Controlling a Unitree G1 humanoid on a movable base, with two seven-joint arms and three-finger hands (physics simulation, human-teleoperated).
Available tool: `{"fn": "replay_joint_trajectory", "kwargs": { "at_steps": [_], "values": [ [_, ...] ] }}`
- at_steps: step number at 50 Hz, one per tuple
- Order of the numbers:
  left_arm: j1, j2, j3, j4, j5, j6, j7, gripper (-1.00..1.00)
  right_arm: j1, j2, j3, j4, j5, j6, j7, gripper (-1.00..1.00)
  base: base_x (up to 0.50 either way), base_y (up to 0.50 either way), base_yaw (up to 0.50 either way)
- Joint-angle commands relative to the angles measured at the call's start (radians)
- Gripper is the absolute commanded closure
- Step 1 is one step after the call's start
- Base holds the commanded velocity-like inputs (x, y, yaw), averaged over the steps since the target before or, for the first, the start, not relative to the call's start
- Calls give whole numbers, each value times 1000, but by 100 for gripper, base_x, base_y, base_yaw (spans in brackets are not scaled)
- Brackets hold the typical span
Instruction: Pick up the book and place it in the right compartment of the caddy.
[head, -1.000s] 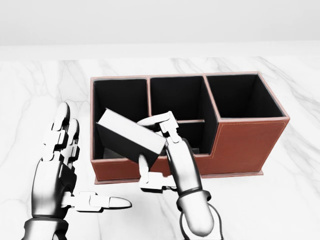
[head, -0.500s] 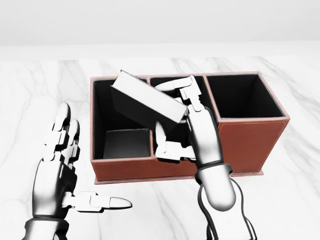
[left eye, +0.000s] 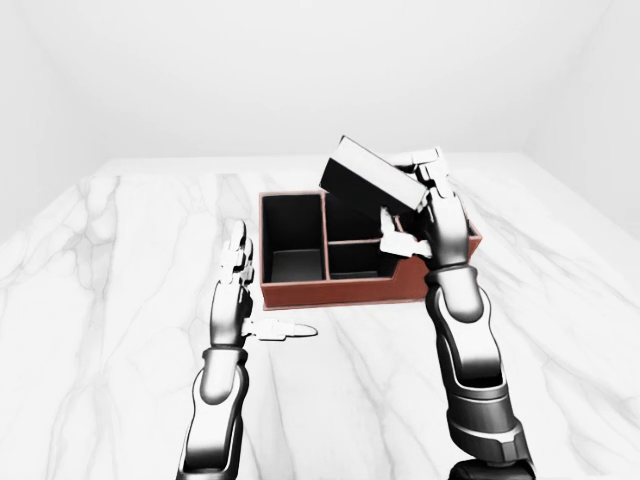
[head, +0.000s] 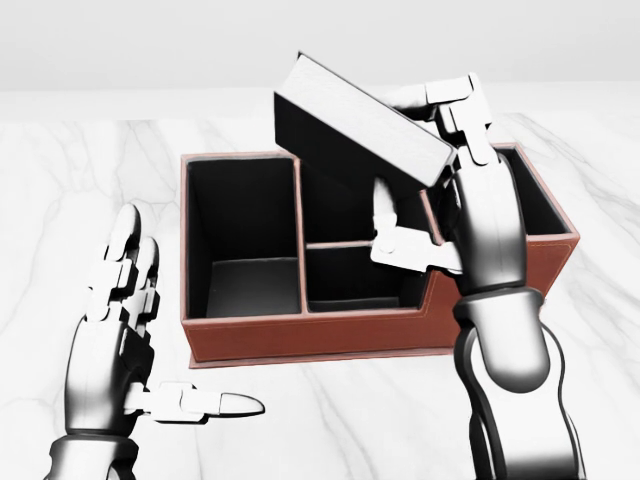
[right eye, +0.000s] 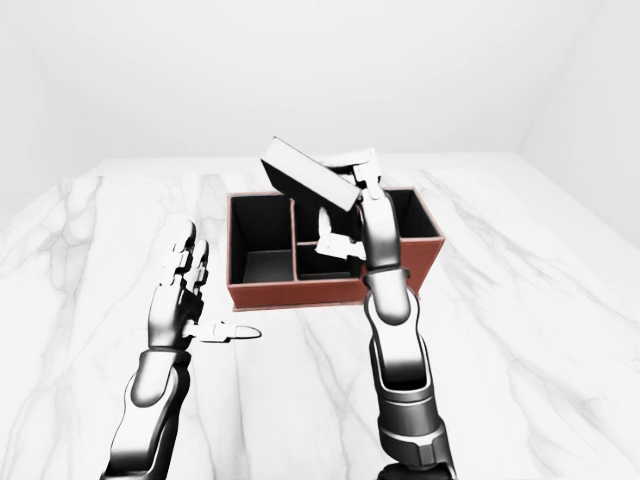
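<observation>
Gripping the tilted book above the caddy, right hand clamps it; left hand hovers splayed.

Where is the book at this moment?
In the head view the book is at upper centre, tilted, held in the right hand above the caddy, over its middle section and not yet in the right compartment.

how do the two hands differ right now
The right hand is raised over the caddy with its fingers closed round the tilted book; the left hand hangs lower, to the caddy's left in the head view, over the marble table. The left hand is open and holds nothing, fingers up, thumb out sideways. Both are silver, five-fingered hands.
</observation>
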Motion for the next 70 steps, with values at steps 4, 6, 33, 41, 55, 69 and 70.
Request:
{"fn": "replay_joint_trajectory", "kwargs": {
  "at_steps": [4,6,33,41,55,69,70],
  "values": [
    [6,1,3,10,-12,0,-8,-100,-41,-70,-95,-42,141,0,-22,100,0,0,0],
    [7,0,1,3,-11,0,-7,-100,-49,-86,-112,-26,153,0,-23,100,0,0,0],
    [8,-1,-6,14,-4,0,-7,-100,-67,-220,-229,164,230,0,-1,100,0,0,0],
    [7,-1,-8,13,-2,0,-6,-100,-77,-242,-244,180,236,0,0,100,0,0,0],
    [2,-1,-6,20,-1,0,-4,-100,-116,-284,-264,267,242,0,-3,100,0,0,0],
    [1,0,-4,40,0,0,-5,-100,-148,-300,-259,388,232,0,-6,100,0,0,0],
    [1,0,-4,39,0,0,-6,-100,-150,-300,-258,398,231,0,-7,100,0,0,0]
  ]
}}
